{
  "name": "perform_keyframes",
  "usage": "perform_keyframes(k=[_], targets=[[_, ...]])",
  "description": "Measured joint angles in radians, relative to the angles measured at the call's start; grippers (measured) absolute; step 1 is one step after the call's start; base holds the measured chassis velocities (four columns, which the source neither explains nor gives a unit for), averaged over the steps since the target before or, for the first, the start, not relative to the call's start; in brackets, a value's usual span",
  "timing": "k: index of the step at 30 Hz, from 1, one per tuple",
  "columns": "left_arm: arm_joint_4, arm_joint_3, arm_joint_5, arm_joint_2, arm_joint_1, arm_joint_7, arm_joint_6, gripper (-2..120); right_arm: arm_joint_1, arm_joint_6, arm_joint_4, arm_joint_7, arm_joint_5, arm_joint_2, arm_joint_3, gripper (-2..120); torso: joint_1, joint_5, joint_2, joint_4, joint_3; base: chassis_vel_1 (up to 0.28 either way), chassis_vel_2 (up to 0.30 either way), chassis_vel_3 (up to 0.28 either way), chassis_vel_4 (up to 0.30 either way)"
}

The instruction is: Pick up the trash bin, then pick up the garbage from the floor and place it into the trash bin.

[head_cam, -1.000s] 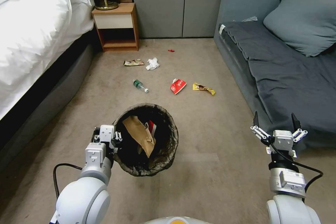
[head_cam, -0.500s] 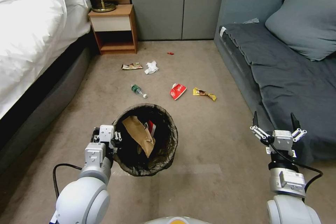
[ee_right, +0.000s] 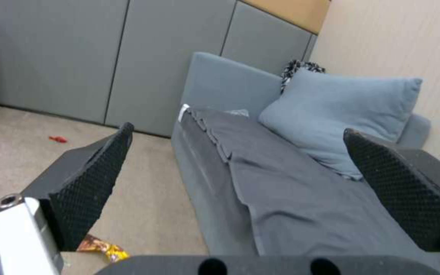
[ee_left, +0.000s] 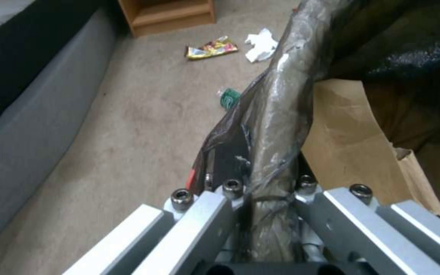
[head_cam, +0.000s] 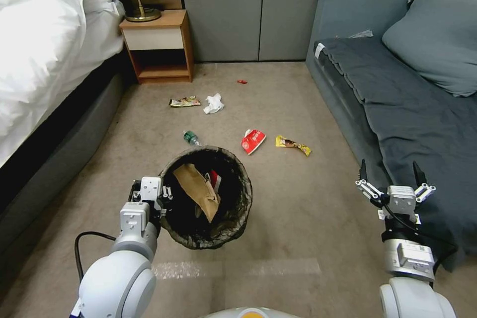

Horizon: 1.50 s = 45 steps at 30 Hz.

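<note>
On the far left, a bed (head_cam: pixel 44 59) runs along the carpet, a nightstand (head_cam: pixel 156 47) at its head. The left gripper (head_cam: pixel 161 198) is clamped on the rim of the bin (head_cam: pixel 238 208), holding it up; in the left wrist view the dark liner is pinched between its fingers (ee_left: pixel 199 214). A brown bag (head_cam: pixel 198 191) lies inside the bin. Beyond the bin, on the floor: a green bottle (head_cam: pixel 191 137) just past the rim, a shiny wrapper (head_cam: pixel 184 102), white paper (head_cam: pixel 213 103), a red packet (head_cam: pixel 253 140), a yellow wrapper (head_cam: pixel 293 144). The right gripper (head_cam: pixel 392 179) hangs empty beside the sofa (head_cam: pixel 397 109), jaws wide apart.
</note>
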Motion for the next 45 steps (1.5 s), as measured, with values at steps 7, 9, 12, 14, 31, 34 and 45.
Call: perform_keyframes(k=[7, 9, 12, 14, 31, 34, 45], targets=[[0.006, -0.002, -0.001, -0.001, -0.007, 0.001, 0.000, 0, 0.005, 0.000, -0.003, -0.006, -0.001, -0.003, 0.004, 100, 0.000, 0.0000, 0.000, 0.0000, 0.000, -0.143, 0.157, 0.141, -0.158], [0.006, -0.003, -0.002, -0.001, -0.007, 0.003, 0.000, 0, 0.005, 0.000, -0.005, -0.007, -0.001, -0.003, 0.004, 100, 0.000, -0.0001, 0.000, -0.0002, 0.000, -0.173, 0.163, 0.181, -0.167], [0.007, -0.003, -0.002, -0.001, -0.006, 0.003, 0.000, 0, 0.005, 0.000, -0.008, -0.008, -0.001, -0.004, 0.004, 100, 0.000, 0.0002, 0.000, 0.0001, 0.000, -0.177, 0.154, 0.181, -0.144], [0.007, -0.003, -0.002, 0.000, -0.006, 0.003, 0.000, 0, 0.006, 0.000, -0.008, -0.008, -0.001, -0.004, 0.005, 100, 0.000, -0.0004, 0.000, -0.0001, 0.000, -0.161, 0.149, 0.164, -0.178], [-0.002, -0.003, -0.001, 0.007, 0.001, 0.004, 0.001, 0, 0.002, 0.006, -0.009, -0.017, -0.006, -0.003, -0.008, 100, 0.000, -0.0003, 0.000, -0.0003, 0.000, -0.166, 0.177, 0.171, -0.179], [-0.003, -0.003, 0.001, 0.007, 0.004, 0.004, 0.001, 0, 0.000, 0.008, -0.010, -0.017, -0.006, -0.003, -0.009, 100, 0.000, -0.0001, 0.000, 0.0000, 0.000, -0.188, 0.189, 0.176, -0.176], [-0.003, -0.003, 0.004, 0.005, 0.004, 0.004, 0.001, 0, 0.001, 0.015, -0.017, -0.017, -0.009, -0.003, -0.008, 100, 0.000, 0.0000, 0.000, 0.0000, 0.000, -0.169, 0.167, 0.162, -0.171]])
